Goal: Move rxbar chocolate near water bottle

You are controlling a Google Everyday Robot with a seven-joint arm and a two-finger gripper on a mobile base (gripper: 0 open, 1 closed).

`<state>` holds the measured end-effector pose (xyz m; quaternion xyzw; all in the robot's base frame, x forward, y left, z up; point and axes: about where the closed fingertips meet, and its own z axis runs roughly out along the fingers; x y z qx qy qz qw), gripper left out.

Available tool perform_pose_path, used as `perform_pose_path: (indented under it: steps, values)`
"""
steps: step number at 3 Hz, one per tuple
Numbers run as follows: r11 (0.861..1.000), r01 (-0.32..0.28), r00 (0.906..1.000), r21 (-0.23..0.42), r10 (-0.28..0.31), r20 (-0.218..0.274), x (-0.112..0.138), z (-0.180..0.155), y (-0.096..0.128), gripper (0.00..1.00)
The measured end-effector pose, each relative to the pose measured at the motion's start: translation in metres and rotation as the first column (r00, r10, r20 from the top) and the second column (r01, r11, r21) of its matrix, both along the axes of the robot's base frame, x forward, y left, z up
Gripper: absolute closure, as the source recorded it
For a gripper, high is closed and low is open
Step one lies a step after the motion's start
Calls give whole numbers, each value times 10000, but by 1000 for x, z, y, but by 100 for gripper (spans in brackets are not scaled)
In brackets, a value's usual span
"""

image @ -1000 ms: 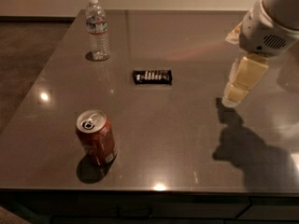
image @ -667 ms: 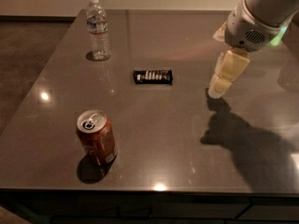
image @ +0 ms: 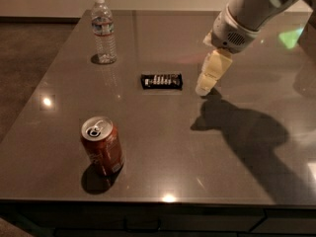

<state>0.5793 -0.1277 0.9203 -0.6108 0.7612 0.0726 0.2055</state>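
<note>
The rxbar chocolate, a flat black bar with white lettering, lies on the dark table near its middle. The water bottle, clear with a white cap and a pale label, stands upright at the far left of the table. My gripper hangs from the arm coming in at the upper right. Its cream fingers point down at the table, just right of the bar and apart from it. It holds nothing that I can see.
A reddish-brown soda can stands upright near the front left. The table's front edge runs along the bottom, its left edge beside the bottle. The arm's shadow falls on the table at the right.
My gripper has moved left and a little toward the bar. The bar, bottle and can have not moved.
</note>
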Motion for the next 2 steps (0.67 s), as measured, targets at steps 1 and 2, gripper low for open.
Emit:
perform_pose_path:
  steps: [1, 2]
  values:
    - [9994, -92, 9999, 338, 95, -83, 13, -16, 24, 0]
    - [9978, -208, 9995, 623, 222, -218, 25, -31, 46, 0]
